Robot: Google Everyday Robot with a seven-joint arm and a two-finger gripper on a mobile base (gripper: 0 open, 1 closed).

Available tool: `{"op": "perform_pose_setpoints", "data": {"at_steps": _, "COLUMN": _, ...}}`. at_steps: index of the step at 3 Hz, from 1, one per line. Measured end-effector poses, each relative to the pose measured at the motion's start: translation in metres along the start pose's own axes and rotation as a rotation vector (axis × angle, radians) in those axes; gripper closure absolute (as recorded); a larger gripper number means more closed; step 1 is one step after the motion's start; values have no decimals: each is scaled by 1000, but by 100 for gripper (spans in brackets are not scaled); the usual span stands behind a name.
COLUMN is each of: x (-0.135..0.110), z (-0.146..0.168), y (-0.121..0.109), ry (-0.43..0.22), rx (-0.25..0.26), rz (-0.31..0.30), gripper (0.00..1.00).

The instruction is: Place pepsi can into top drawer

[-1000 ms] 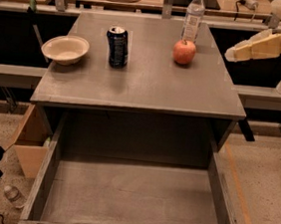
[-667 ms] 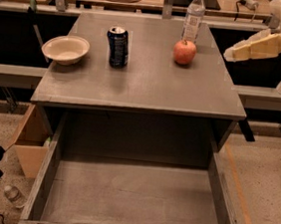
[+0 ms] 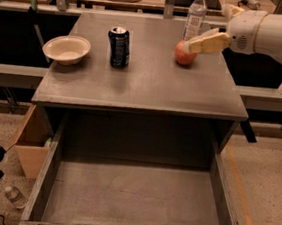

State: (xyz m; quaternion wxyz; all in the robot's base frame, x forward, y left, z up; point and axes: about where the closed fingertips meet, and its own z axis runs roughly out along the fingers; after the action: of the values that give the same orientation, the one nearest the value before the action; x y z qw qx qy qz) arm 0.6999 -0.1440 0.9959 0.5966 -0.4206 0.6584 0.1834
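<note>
Firstly, far left on surface (image 3: 149, 85), bowl (image 3: 66, 49); just right of it, can (image 3: 118, 47) upright, not in drawer (image 3: 137, 194) standing open below front edge. Further right, apple (image 3: 184, 53), bottle (image 3: 195, 14) behind. Pincer (image 3: 192, 45) against apple's upper right side; wide open.

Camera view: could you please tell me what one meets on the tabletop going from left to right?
Bowl → pepsi can → apple. The gripper overlaps the apple's right side, so I leave it out of the order.
</note>
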Motion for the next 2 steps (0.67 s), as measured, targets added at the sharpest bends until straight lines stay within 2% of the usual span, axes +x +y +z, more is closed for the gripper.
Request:
{"op": "perform_pose_setpoints", "data": {"at_steps": 1, "x": 19, "z": 72, "y": 4, "ry": -28, "rx": -58, "rz": 63, "gripper": 0}}
{"op": "perform_pose_setpoints", "data": {"at_steps": 2, "x": 28, "z": 117, "y": 15, "ry": -37, "rx": -113, "rz": 108, "gripper": 0}}
